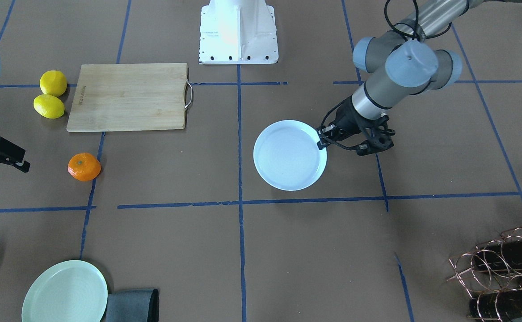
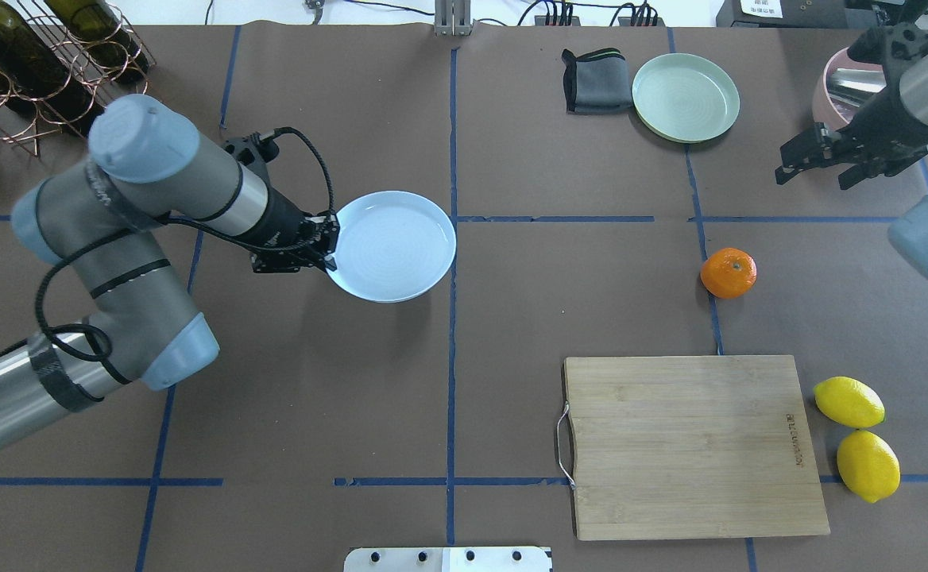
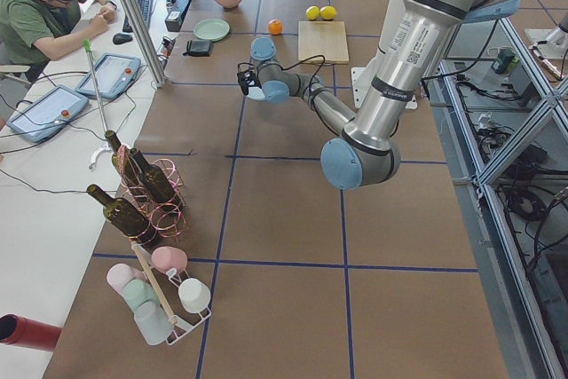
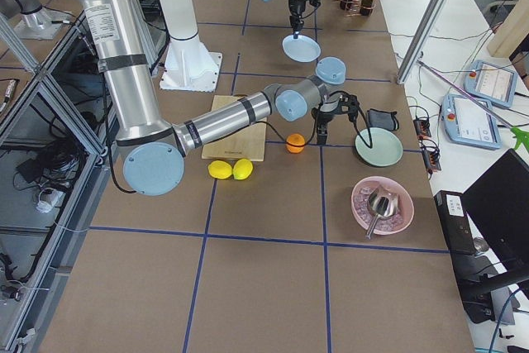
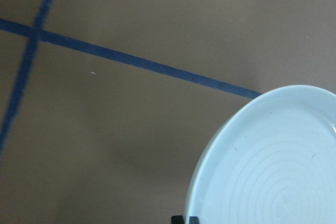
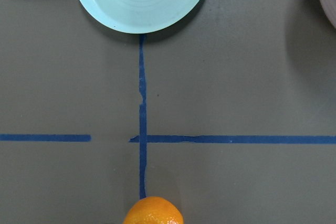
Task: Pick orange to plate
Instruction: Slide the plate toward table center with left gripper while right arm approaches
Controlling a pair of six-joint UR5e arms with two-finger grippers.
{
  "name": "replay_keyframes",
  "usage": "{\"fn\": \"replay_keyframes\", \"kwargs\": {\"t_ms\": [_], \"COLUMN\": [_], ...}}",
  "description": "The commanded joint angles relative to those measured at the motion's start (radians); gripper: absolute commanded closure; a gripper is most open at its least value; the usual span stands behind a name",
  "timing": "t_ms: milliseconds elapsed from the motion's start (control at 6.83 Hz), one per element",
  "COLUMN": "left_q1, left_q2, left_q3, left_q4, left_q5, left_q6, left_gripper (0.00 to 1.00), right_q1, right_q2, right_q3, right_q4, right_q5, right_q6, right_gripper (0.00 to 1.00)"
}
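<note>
Notably, right wrist shows orange (image 6: 153, 211); left, plate (image 5: 273, 166).

No readable text in my views.
My cutting board (image 2: 694, 445) carries a small engraved mark (image 2: 790, 439) near one short edge, letters too small to make out. My right arm has a printed label (image 3: 413, 55) on its tube, also too small to read.
</note>
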Motion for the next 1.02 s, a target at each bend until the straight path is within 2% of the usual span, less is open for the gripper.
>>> {"fn": "replay_keyframes", "kwargs": {"t_ms": [0,293,585,732,878], "left_q1": [0.064,0.108,0.131,0.127,0.113], "left_q2": [-0.087,-0.145,-0.142,-0.135,-0.119], "left_q3": [0.077,0.139,0.139,0.136,0.131], "left_q4": [-0.004,-0.007,-0.005,-0.005,-0.005], "left_q5": [0.066,0.118,0.12,0.12,0.122], "left_q6": [-0.09,-0.122,-0.136,-0.126,-0.11], "left_gripper": [1.0,1.0,1.0,0.96,0.18], "right_q1": [-0.037,-0.049,-0.054,-0.063,-0.069], "right_q2": [0.007,0.009,0.009,0.01,0.013], "right_q3": [0.011,0.011,0.011,0.011,0.011], "right_q4": [0.0,0.0,0.0,0.0,0.0], "right_q5": [-0.019,-0.021,-0.021,-0.041,-0.045], "right_q6": [0.042,0.044,0.044,0.044,0.048], "right_gripper": [0.0,0.0,0.0,0.0,0.0]}}
